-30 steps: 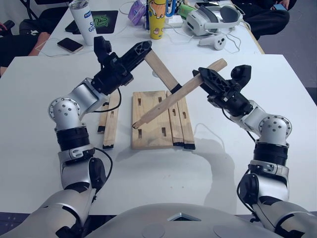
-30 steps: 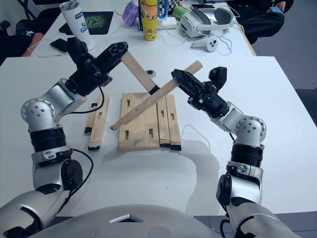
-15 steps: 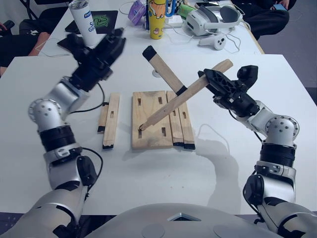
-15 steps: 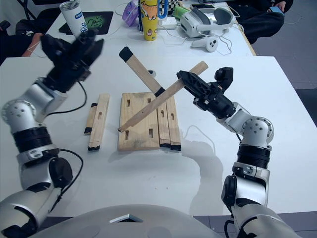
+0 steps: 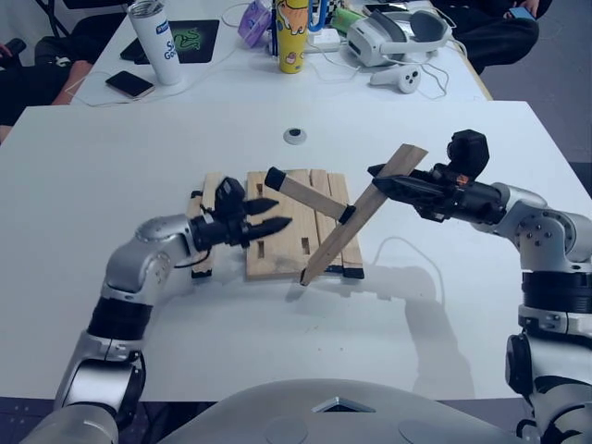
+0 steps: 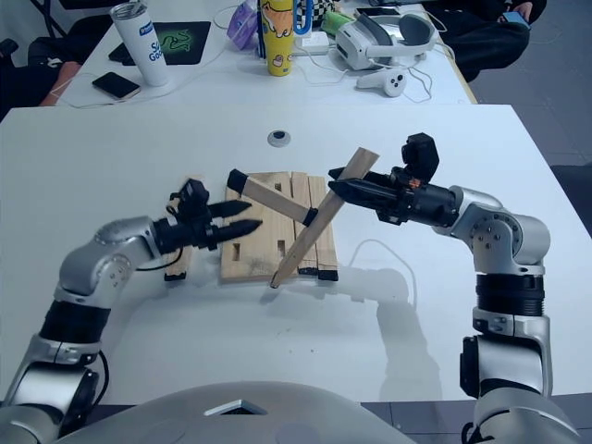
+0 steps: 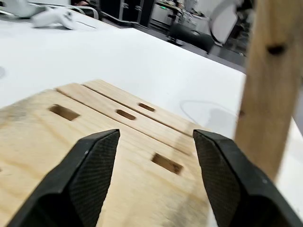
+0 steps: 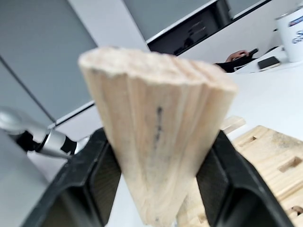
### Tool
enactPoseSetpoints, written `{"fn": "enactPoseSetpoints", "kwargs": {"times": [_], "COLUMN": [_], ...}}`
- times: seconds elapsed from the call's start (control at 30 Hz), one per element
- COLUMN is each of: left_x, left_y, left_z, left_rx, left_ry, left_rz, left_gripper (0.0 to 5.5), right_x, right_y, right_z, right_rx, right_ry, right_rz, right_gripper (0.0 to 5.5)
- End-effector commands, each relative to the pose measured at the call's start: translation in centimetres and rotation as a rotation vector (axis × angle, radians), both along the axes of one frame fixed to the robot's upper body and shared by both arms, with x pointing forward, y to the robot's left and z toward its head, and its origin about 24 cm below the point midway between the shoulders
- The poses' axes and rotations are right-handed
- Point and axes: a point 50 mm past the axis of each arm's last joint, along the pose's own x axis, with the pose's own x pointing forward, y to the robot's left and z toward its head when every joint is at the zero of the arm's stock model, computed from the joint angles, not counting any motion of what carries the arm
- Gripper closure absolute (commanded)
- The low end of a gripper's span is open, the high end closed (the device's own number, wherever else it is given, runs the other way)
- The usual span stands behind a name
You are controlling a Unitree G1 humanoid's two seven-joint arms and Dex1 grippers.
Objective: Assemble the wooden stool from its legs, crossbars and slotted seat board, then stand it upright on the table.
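The slotted seat board (image 5: 276, 252) lies flat mid-table, with two more wooden pieces (image 5: 331, 187) flat along its right side. My right gripper (image 5: 387, 181) is shut on a wooden leg (image 5: 344, 231) near its top end; the leg slants down, its lower end just above the table by the board's front edge. In the right wrist view the leg's end (image 8: 156, 118) sits between the fingers (image 8: 92, 182). A crossbar with black tips hangs over the board, fitted into the held leg. My left gripper (image 5: 266, 215) hovers open, low over the board's left part (image 7: 142, 189).
Crossbars (image 6: 183, 264) lie left of the board, partly under my left arm. A small round black object (image 5: 294, 136) sits behind the board and a white cable (image 5: 407, 248) runs on the right. Cups (image 5: 292, 35), a phone (image 5: 129, 84) and a headset (image 5: 398, 37) stand on the far table.
My left gripper let go of the crossbar with black tips, swung out left, then dropped low beside the board. That crossbar now hangs over the board. My right gripper tilted its leg steeper.
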Motion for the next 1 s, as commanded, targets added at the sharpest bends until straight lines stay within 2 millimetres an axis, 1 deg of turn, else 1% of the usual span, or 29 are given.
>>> {"fn": "enactPoseSetpoints", "kwargs": {"times": [0.03,0.13,0.23,0.3,0.37,0.43,0.5,0.63,0.8,1.0], "left_x": [-1.2,-1.8,-2.5,-2.6,-2.5,-2.3,-1.8,-1.8,-2.3,-2.0], "left_y": [0.1,0.0,-0.7,-1.2,-1.7,-1.8,-1.8,-1.4,-0.3,1.1], "left_z": [-0.6,-1.0,-2.0,-2.6,-3.3,-3.9,-4.1,-4.8,-5.8,-6.4], "left_rx": [0.107,0.163,0.268,0.323,0.386,0.435,0.450,0.497,0.542,0.582], "left_ry": [-0.070,-0.103,-0.198,-0.275,-0.337,-0.375,-0.397,-0.377,-0.312,-0.271], "left_rz": [-0.121,-0.196,-0.287,-0.308,-0.320,-0.304,-0.264,-0.247,-0.289,-0.335], "left_gripper": [2.62,2.62,2.62,2.62,2.62,2.62,2.62,2.62,2.62,2.62], "right_x": [0.8,1.1,1.5,1.6,1.7,1.6,1.4,1.3,2.2,2.8], "right_y": [-1.5,-2.4,-2.7,-2.3,-1.5,-0.5,0.4,1.7,3.1,4.1], "right_z": [2.7,3.8,4.4,4.8,4.8,4.7,4.5,4.4,4.0,2.6], "right_rx": [-0.057,-0.064,-0.054,-0.024,-0.019,-0.026,-0.057,-0.083,-0.139,-0.181], "right_ry": [-0.098,-0.122,-0.146,-0.158,-0.173,-0.184,-0.210,-0.290,-0.368,-0.359], "right_rz": [0.011,0.013,0.002,0.021,0.027,0.036,0.036,0.035,0.023,0.085], "right_gripper": [3.43,3.43,3.43,3.43,3.43,3.43,3.43,3.43,3.43,3.43]}}
